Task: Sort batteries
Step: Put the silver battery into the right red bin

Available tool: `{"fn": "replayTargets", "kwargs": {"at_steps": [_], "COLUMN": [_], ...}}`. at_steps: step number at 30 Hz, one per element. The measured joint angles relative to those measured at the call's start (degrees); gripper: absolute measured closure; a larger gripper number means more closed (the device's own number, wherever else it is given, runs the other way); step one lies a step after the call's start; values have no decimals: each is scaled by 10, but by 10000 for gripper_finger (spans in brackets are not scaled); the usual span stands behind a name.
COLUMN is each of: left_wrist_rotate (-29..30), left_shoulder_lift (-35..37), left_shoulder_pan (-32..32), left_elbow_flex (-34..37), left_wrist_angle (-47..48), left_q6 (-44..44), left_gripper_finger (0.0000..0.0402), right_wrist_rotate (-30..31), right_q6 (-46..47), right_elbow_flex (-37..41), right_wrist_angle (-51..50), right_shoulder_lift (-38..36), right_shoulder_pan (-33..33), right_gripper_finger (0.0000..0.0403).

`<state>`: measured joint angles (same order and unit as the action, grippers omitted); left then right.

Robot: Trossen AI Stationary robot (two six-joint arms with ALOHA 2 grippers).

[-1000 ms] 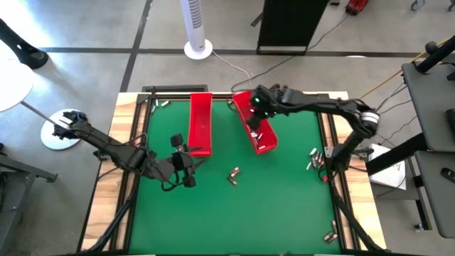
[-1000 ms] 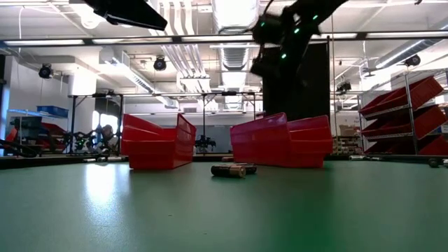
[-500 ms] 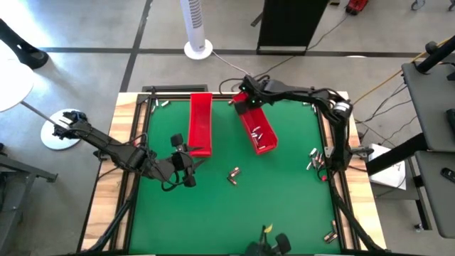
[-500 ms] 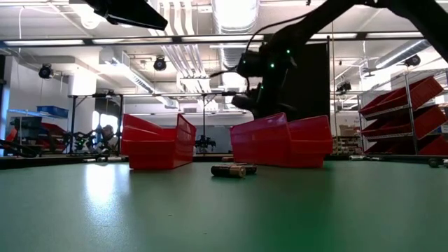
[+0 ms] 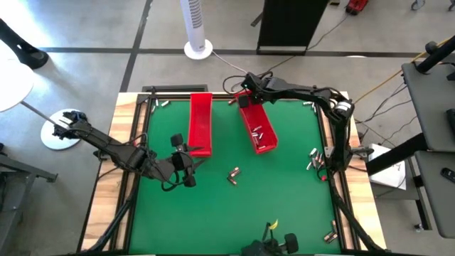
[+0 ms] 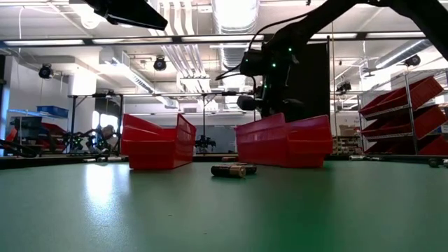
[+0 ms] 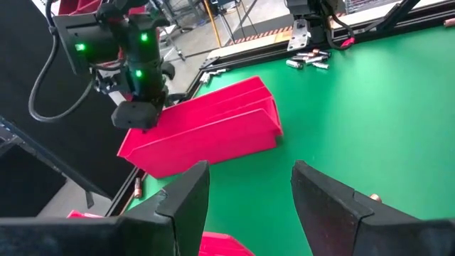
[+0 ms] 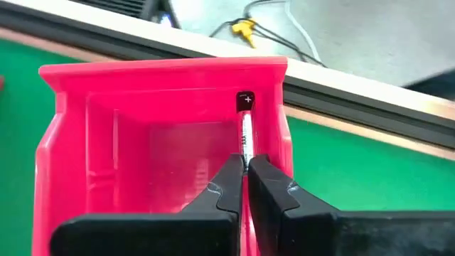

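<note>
**Hidden or unclear**

In the right wrist view, the battery [image 8: 244, 131] vanishes behind the right gripper [image 8: 246, 186] fingers, its lower end unseen. Batteries [image 5: 313, 158] by the surface's right edge are too small to count

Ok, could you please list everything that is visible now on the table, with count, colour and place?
left tray: one, red, far left of mat
right tray: one, red, far centre, angled
loose batteries: two, silvery-reddish, mat centre
edge batteries: several, silvery, right border
battery: one, silvery, in right tray's far end
mat: one, green, tabletop
left gripper: open, by left tray's near end
right gripper: shut, empty
</note>
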<state>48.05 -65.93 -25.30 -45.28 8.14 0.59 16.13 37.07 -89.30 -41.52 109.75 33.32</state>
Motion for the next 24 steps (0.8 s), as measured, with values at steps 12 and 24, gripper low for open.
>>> {"fn": "replayTargets", "kwargs": {"at_steps": [12,24], "left_wrist_rotate": [0,-2], "left_shoulder_lift": [0,0], "left_shoulder_pan": [0,-5], "left_elbow_flex": [0,0], "left_wrist_angle": [0,0], "left_q6": [2,1], "left_gripper_finger": [222,222], "right_wrist_rotate": [64,80], "right_q6": [62,52], "right_elbow_flex": [4,5], "right_wrist_angle": [-82,-109], "right_shoulder_lift": [-6,-34], "right_shoulder_pan": [4,15], "right_gripper_finger": [394,390]}}
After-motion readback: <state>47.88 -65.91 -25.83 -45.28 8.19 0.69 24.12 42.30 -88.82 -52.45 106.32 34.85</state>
